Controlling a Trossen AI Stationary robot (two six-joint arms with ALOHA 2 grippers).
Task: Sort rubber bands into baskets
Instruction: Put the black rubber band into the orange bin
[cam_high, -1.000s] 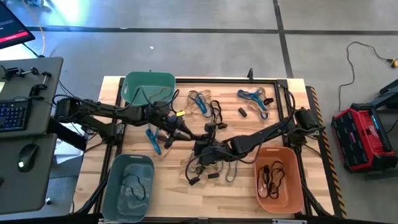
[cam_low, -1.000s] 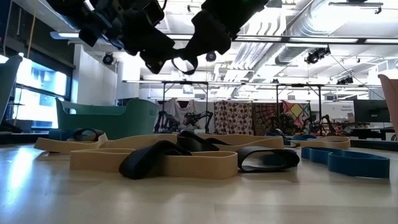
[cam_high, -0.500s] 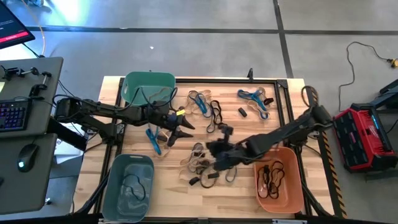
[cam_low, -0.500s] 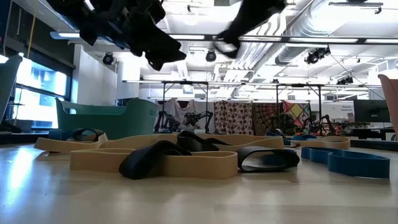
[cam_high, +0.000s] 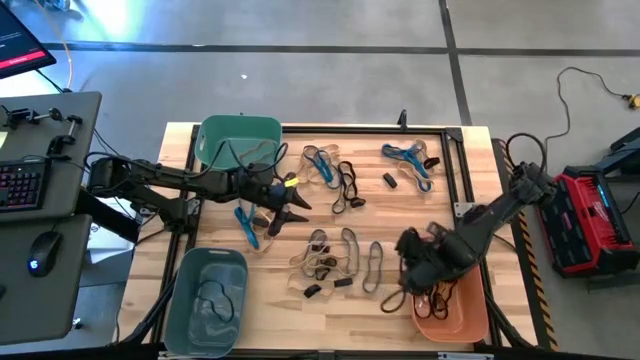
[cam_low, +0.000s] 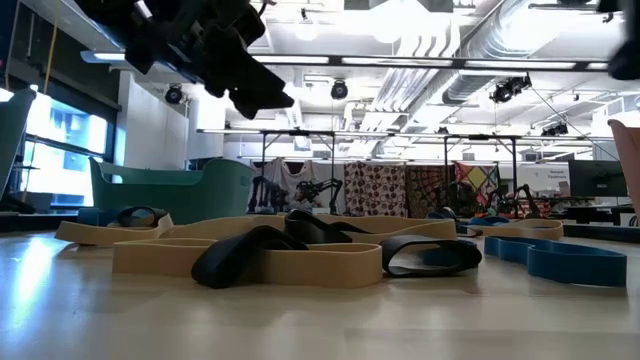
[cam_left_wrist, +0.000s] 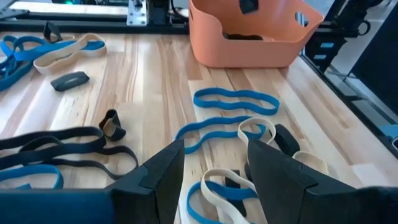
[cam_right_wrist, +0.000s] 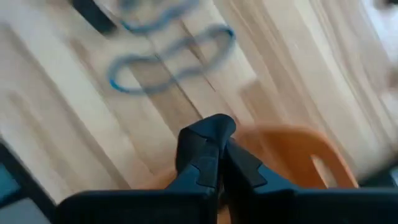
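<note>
Two fingers of the left gripper (cam_high: 287, 211) stood partly open, holding nothing, above the table (cam_high: 470, 160) beside the teal basket (cam_high: 238, 140). We found the right gripper (cam_high: 408, 247) pressed shut at the orange basket (cam_high: 450, 312). Loose rubber bands (cam_high: 335, 262) lay mid-table between them; the grey-blue basket (cam_high: 205, 300) sat near-left.

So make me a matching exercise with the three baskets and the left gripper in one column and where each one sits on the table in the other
Things:
1. teal basket
2. grey-blue basket
3. orange basket
4. left gripper

Places, as seen in the high view:
A. bottom right corner of the table
B. top left corner of the table
C. over the table left of centre, jaws open
D. bottom left corner of the table

Pairs: 1-B, 2-D, 3-A, 4-C
</note>
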